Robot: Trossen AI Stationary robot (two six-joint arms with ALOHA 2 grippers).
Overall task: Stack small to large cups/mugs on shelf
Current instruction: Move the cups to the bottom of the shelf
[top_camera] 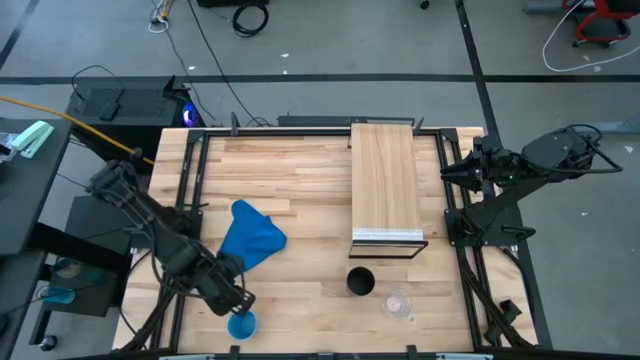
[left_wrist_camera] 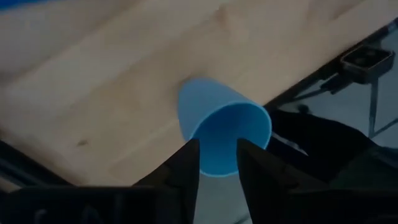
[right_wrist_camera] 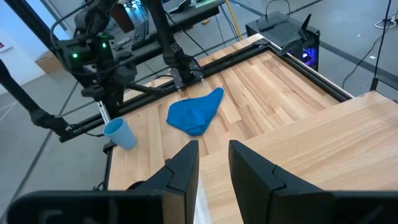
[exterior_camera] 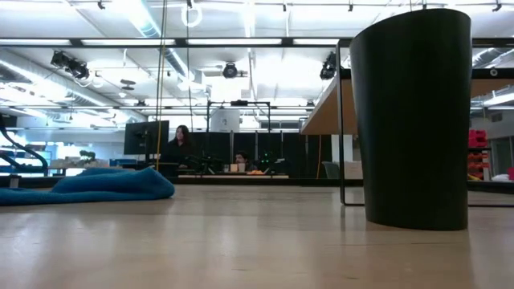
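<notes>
Light-blue cup [left_wrist_camera: 219,134] sits upright at the table's [top_camera: 300,180] near edge, its rim below my left gripper's [left_wrist_camera: 217,163] fingers; they do not grip it.

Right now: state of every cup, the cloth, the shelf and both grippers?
light-blue cup: upright at the table's front-left edge, rim below the left gripper's fingers
black cup: upright, free
clear cup: upright, free
blue cloth: crumpled
shelf: bare
right gripper: open, empty, beside the shelf
</notes>
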